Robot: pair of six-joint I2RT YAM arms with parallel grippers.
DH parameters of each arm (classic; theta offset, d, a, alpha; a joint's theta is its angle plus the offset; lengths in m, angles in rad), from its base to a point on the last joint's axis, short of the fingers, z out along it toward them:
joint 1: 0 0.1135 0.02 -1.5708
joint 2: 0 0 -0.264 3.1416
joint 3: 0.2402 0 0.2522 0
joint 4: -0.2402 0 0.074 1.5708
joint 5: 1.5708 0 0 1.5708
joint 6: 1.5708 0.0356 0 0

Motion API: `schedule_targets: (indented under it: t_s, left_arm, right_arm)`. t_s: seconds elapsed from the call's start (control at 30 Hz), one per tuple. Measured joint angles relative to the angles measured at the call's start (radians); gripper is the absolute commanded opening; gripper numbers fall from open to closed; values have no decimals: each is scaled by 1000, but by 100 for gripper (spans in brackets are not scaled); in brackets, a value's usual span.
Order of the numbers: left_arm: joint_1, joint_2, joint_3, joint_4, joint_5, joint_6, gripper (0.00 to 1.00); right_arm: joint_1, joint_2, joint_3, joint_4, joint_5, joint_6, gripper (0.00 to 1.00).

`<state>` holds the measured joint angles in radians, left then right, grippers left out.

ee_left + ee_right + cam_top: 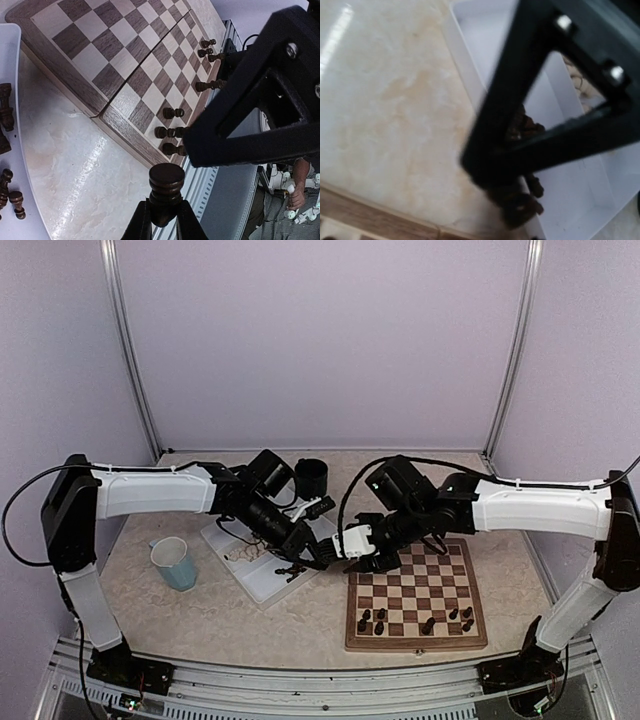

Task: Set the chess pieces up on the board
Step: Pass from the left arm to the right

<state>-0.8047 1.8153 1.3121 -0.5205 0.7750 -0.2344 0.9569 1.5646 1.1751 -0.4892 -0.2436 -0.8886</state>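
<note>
My left gripper (322, 552) (166, 207) is shut on a dark brown chess piece (166, 185), holding it by its upper part over the bare tabletop between tray and board. My right gripper (357, 543) meets it there. One of its black fingers (250, 100) stands just right of the piece, apart from it, with nothing gripped. The right wrist view is blurred: a left finger (545, 90) crosses it above a dark piece (520, 207). The board (400, 590) (125, 55) carries several dark pieces (378, 620) (170, 132) near its front edge.
A white tray (262, 580) (10, 75) (570, 200) left of the board holds more dark pieces (290, 570) (6, 107). A teal cup (175, 562) stands further left, a black cup (311, 478) behind the tray. Frame posts rise at the back corners.
</note>
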Motion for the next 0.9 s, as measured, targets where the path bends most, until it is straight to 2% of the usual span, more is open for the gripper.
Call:
schedule_targets:
  t_s: [0.27,0.37,0.47,0.6,0.77,0.9]
  left_arm:
    - [-21,35,0,-6,66,0,2]
    - [-31,44,0,-13,87,0,2]
    - [-38,49,0,-16,102,0,3]
    - [-38,51,0,-18,109,0,9]
    - [-36,50,-10,-2,110,-12,20]
    - [-27,21,-72,94,108,-56,22]
  right_arm:
    - [45,39,6,28,75,7,45]
    - [67,57,6,30,92,6,42]
    - [80,65,6,29,101,-2,33]
    - [87,69,6,19,106,-11,14]
    - [89,70,6,6,111,-6,7]
    - [80,61,-8,20,106,18,5]
